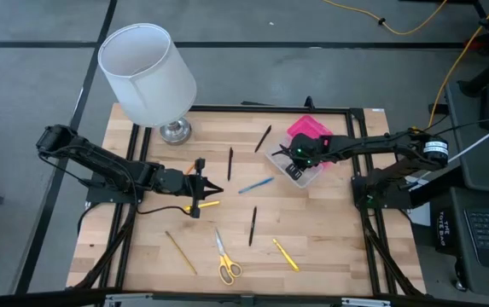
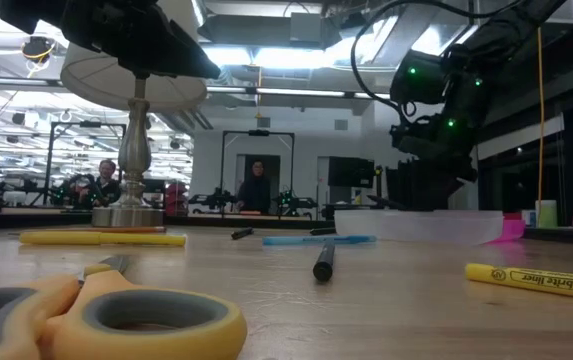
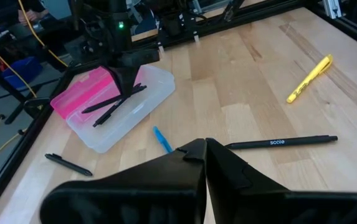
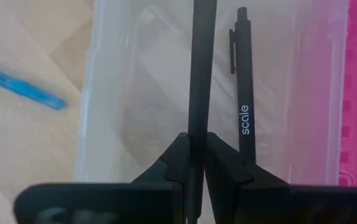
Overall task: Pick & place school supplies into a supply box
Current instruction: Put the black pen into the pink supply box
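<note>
The supply box lies open near the table's right side, with a clear base (image 1: 288, 167) (image 4: 134, 93) and a pink lid (image 1: 310, 130) (image 3: 78, 94). My right gripper (image 1: 299, 156) (image 4: 197, 140) hovers over the base, shut on a black pen. A second black pen (image 4: 245, 81) lies in the base. My left gripper (image 1: 210, 186) (image 3: 204, 148) is shut and holds nothing; it sits mid-table, above a yellow pen (image 1: 206, 205). Scattered flat on the wood are a blue pen (image 1: 255, 185), black pens (image 1: 252, 226) (image 1: 229, 164) (image 1: 263, 138), another yellow pen (image 1: 285, 254), a tan pencil (image 1: 180, 252) and yellow-handled scissors (image 1: 225, 260). My right gripper pinches a black pen (image 4: 198, 112) between its two fingers (image 4: 175, 155), coming down from above over the clear base. The pen runs forward along the box's length, beside the pen lying in it. Whether its far end touches the base, I cannot tell.
A white-shaded lamp stands at the far left of the table, with its metal base (image 1: 174, 130) on the wood. A small orange item (image 1: 200, 164) lies just beyond my left gripper. Black frame rails (image 1: 363, 205) edge the table. People and equipment show in the room behind.
</note>
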`<move>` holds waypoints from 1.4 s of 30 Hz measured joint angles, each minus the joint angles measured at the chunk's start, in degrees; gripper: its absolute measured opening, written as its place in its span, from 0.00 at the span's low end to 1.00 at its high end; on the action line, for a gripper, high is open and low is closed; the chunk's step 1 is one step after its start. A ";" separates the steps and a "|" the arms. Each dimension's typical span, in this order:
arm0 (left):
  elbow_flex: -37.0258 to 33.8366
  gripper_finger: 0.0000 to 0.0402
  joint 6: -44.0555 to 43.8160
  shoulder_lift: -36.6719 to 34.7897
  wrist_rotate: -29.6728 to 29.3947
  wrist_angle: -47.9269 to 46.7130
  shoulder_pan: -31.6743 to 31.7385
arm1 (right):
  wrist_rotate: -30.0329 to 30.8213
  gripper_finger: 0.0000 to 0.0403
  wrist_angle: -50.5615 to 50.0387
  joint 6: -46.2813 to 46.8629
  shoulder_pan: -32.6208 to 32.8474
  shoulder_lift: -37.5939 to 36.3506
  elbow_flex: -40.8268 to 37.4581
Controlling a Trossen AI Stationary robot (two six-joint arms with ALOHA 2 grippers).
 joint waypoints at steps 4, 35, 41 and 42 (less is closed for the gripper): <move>0.00 0.01 0.01 0.00 -0.02 0.01 0.00 | 0.02 0.10 -0.02 -0.04 0.00 0.00 0.00; 0.00 0.01 -0.09 0.02 -0.02 -2.38 0.00 | 0.13 0.25 -0.20 2.63 0.02 0.00 0.00; 0.00 0.01 -0.11 0.02 -0.02 -2.38 -0.01 | 0.15 0.27 -0.26 0.07 0.02 0.00 0.00; 0.00 0.01 -0.08 0.00 -0.02 -2.39 0.00 | 0.13 0.27 -0.24 0.07 0.02 -0.01 0.00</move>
